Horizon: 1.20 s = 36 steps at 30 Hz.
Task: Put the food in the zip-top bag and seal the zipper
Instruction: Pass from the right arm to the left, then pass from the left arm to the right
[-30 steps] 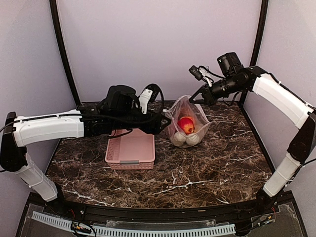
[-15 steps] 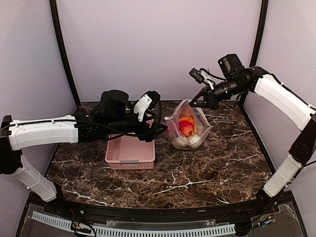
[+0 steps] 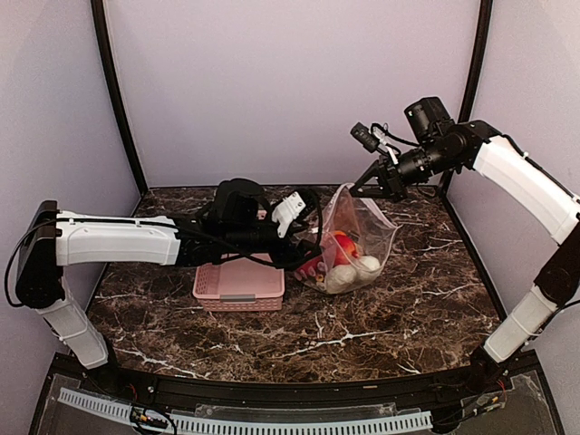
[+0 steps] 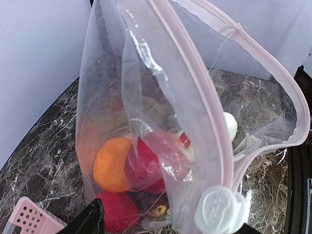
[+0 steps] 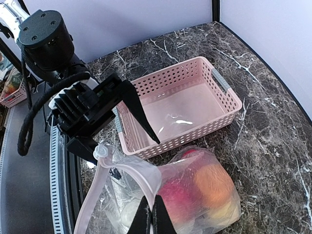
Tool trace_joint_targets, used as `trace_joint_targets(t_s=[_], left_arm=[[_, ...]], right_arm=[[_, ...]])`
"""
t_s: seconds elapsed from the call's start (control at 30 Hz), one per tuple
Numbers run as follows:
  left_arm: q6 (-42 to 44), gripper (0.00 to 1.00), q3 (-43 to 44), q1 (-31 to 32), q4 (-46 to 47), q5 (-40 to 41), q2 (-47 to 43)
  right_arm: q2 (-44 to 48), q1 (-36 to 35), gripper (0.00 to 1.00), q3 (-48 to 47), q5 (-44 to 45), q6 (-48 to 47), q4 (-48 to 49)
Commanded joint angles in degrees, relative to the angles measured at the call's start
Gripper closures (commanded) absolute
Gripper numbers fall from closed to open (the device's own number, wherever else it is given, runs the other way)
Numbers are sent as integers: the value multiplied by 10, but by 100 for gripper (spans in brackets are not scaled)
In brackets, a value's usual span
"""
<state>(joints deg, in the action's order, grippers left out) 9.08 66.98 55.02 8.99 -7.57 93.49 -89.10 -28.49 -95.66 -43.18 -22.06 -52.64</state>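
Surface (image 3: 362, 335): dark marble, bare at 6 o'clock of the bag.
Basket (image 3: 237, 292): pink and slotted, at 9 o'clock of the bag, with no food showing in it.
Left gripper (image 3: 308, 252): jaws spread wide and gripping nothing. It sits at the bag's 9 o'clock side, level with the mouth.
Slider (image 4: 219, 210): white tab at the near end of the zipper. In the left wrist view it lies between the open fingers, apparently untouched.
Zip-top bag (image 3: 362, 227): stands on the surface, mouth up and gaping.
Food (image 3: 343, 246): red, orange and white pieces heaped in the bag's bottom.
Zipper (image 4: 222, 170): pinkish strip, its two sides well apart.
Right gripper (image 3: 358, 188): fully closed, pinching the mouth edge at the bag's 12 o'clock and lifting it.
Step in hand: loading looks finished, so sealing remains.
Technique: centre the slider between the left fingers before closing. Pull it along the strip toward the right gripper, which should hold the edge taut. Slack film would likely bunch and jam the slider.
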Motion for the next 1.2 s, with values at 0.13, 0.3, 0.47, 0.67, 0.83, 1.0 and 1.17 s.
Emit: trace_joint_targets(t_s=[0.13, 0.3, 0.47, 0.67, 0.83, 1.0, 1.17], left_arm=[[-1, 41, 22, 2, 67, -88, 19], [-10, 58, 20, 2, 86, -96, 26], [-13, 76, 24, 1, 100, -70, 35], [-52, 87, 26, -15, 122, -57, 41], [-86, 89, 37, -28, 134, -65, 45], [-107, 90, 46, -33, 124, -69, 48], [-110, 90, 53, -35, 108, -69, 44]], right_arm=[[2, -5, 100, 10, 6, 0, 10], [-5, -5, 100, 11, 39, 11, 21], [-18, -6, 86, -2, 86, 28, 20], [6, -5, 70, -37, 100, -2, -16], [87, -6, 62, 13, 92, -31, -4], [133, -12, 56, 56, 22, -91, -39], [136, -27, 54, 97, 35, -126, -65]])
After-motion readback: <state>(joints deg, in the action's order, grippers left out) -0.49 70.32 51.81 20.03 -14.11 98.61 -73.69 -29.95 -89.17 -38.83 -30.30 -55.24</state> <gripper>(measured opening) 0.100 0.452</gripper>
